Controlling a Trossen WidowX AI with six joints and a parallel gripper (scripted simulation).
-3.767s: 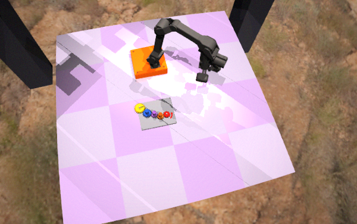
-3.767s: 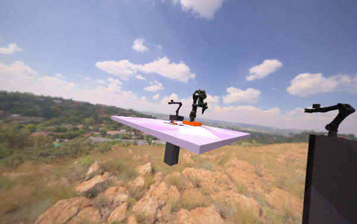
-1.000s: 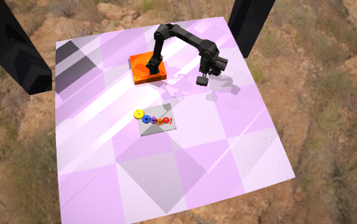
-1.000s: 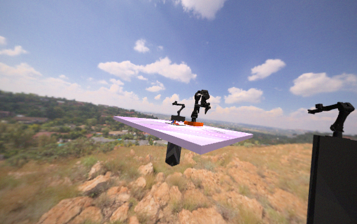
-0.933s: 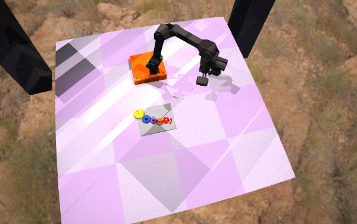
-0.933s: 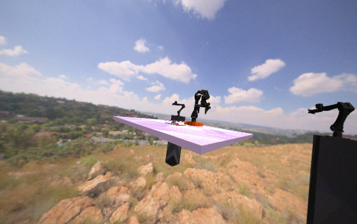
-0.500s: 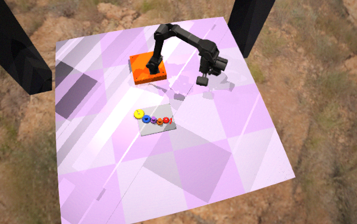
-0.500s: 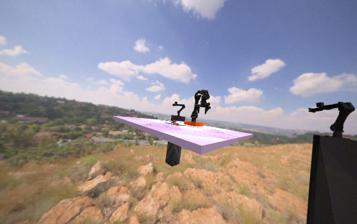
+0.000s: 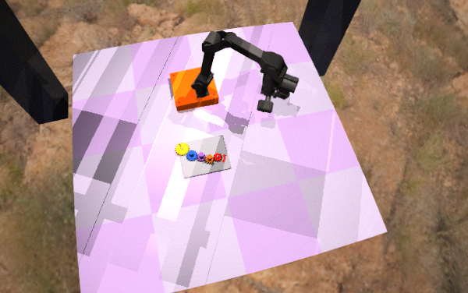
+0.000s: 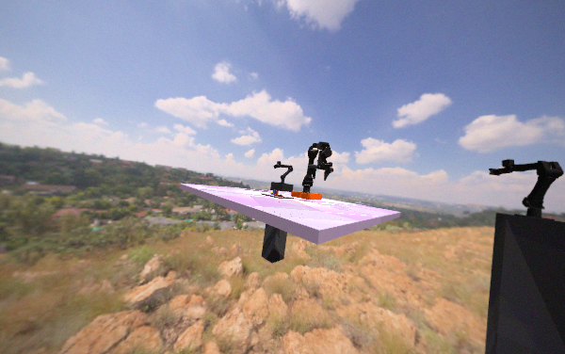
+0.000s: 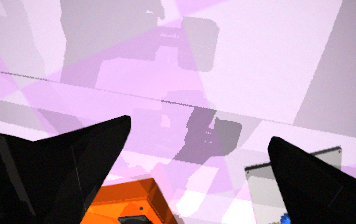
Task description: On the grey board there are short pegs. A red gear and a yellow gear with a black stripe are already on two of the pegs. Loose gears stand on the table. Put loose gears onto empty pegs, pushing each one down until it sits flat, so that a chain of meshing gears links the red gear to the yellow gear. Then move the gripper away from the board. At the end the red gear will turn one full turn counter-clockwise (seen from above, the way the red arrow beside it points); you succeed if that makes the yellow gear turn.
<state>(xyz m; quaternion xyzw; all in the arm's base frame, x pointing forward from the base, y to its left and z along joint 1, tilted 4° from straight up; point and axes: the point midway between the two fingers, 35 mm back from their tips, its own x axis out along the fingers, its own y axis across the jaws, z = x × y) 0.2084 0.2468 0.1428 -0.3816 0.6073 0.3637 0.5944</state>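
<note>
The grey board (image 9: 200, 170) (image 11: 258, 187) lies on the table. A row of gears crosses it: the yellow gear (image 9: 182, 150) at the left corner, then a blue gear (image 9: 192, 156) (image 11: 285, 219), a purple gear (image 9: 201, 157), an orange gear (image 9: 210, 159) and the red gear (image 9: 218, 157) beside the red arrow (image 9: 224, 157). Neighbouring gears look in contact; whether each sits flat is too small to tell. My gripper (image 9: 274, 101) (image 11: 199, 132) is open and empty, raised above the table, well away from the board. One finger hides part of the board in the wrist view.
The orange base block (image 9: 187, 91) (image 10: 306, 195) (image 11: 150, 192) of my arm stands behind the board. Dark pillars (image 9: 331, 35) (image 9: 33, 78) stand beyond the table's edges. Other dark arms (image 10: 541, 171) (image 10: 283, 171) show in the exterior view. Shadows cross the table (image 9: 269, 214).
</note>
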